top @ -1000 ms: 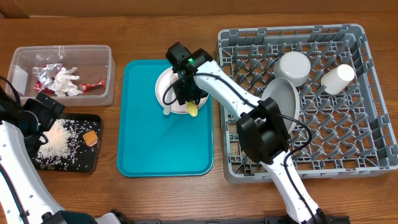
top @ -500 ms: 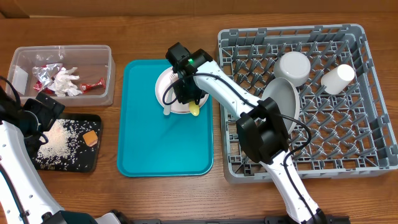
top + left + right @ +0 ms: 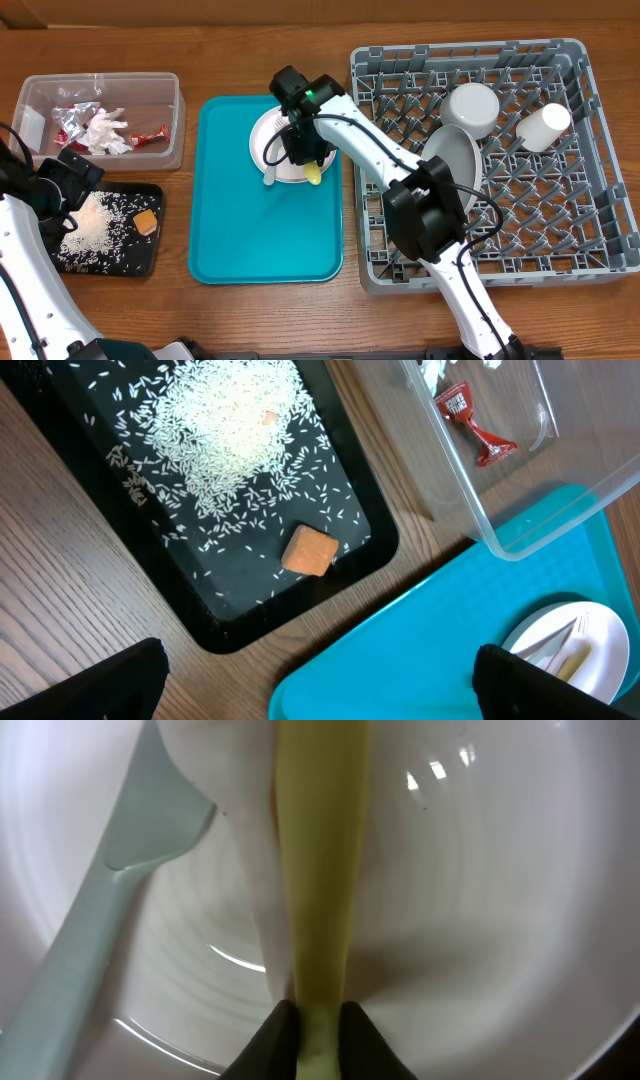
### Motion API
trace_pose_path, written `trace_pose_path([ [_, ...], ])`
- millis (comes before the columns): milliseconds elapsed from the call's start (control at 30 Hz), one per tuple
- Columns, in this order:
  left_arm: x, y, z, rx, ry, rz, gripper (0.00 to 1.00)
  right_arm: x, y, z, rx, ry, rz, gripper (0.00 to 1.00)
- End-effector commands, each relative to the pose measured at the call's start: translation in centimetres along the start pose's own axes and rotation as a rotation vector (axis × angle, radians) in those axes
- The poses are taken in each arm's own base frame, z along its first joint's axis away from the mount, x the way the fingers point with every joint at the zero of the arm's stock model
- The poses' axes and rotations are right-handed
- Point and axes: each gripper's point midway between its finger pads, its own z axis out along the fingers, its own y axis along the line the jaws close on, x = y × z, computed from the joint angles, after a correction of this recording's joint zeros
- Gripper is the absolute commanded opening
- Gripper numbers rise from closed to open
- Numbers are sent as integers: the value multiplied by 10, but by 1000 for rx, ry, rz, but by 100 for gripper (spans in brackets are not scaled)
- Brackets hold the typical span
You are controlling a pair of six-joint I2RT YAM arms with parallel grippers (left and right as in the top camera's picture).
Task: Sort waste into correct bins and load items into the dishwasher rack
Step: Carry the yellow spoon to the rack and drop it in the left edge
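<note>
Right fingers (image 3: 272,1040) pinch smooth yellow spoon (image 3: 312,870) on glossy plate (image 3: 480,900); left fingers (image 3: 90,685) spread.

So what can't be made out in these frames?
Overhead: the right pincer covers most of the yellow spoon and the white plate's middle.
Right wrist: too close and blurred; the pale utensil beside the spoon runs off the edge.
Left wrist: the left pincer's fingers are cut by the bottom edge.
</note>
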Motion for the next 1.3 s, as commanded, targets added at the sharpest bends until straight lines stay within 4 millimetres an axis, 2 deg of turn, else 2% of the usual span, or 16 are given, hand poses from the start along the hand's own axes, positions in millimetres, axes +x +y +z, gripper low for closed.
trace_pose_path([
  [0, 0, 1, 2, 0, 5, 19, 100, -10, -5, -10, 6, -34, 9, 10],
  [67, 0, 1, 2, 0, 5, 19, 100, -10, -5, -11, 6, -34, 10, 4],
  [300, 0, 1, 2, 0, 5, 19, 100, -12, -5, -18, 3, -47, 10, 4],
  [467, 0, 1, 2, 0, 5, 19, 100, -15, -3, -33, -5, -76, 8, 4],
  [700, 0, 1, 2, 0, 5, 19, 100, -22, 1, -71, -26, -152, 5, 4],
  [900, 0, 1, 2, 0, 5, 19, 100, -32, -8, -113, -43, -235, 32, 4],
  [967, 0, 1, 2, 0, 5, 19, 100, -35, -17, -127, -34, -265, 52, 4],
  [1100, 0, 1, 2, 0, 5, 19, 100, -42, -54, -151, 22, -322, 147, 4],
  [1267, 0, 1, 2, 0, 5, 19, 100, -37, -103, -160, 54, -304, 237, 4],
])
